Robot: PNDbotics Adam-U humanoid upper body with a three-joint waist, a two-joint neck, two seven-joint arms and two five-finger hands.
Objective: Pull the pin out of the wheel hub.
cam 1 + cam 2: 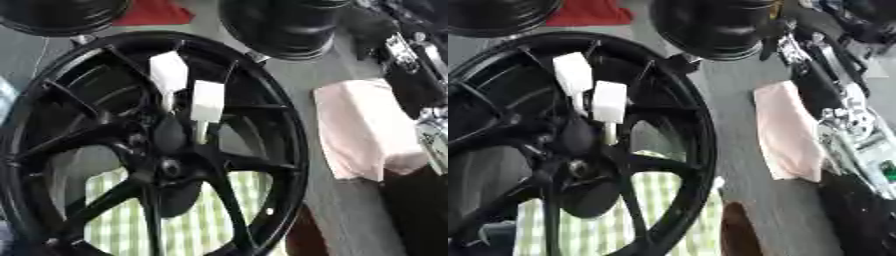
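Note:
A black spoked wheel hub (262, 100) lies tilted across the left of both views. Two white pins stand side by side near its centre, each a block head on a thin stem. The farther pin (169, 74) has its stem running down to the dark centre cap. The nearer pin (207, 101) stands just right of it, its stem (201, 132) entering the hub beside the centre bore (168, 167). My right arm (837, 95), black with silver joints, runs down the right side, apart from the wheel. Its hand lies somewhere in the dark mass (859, 210) at the lower right.
A pink cloth (367, 130) lies on the grey table between the wheel and my right arm. A green-and-white checked cloth (192, 225) shows under the spokes. More black wheels (280, 25) stand at the back, with something red (153, 12) between them. A reddish-brown object (737, 230) sits at the bottom.

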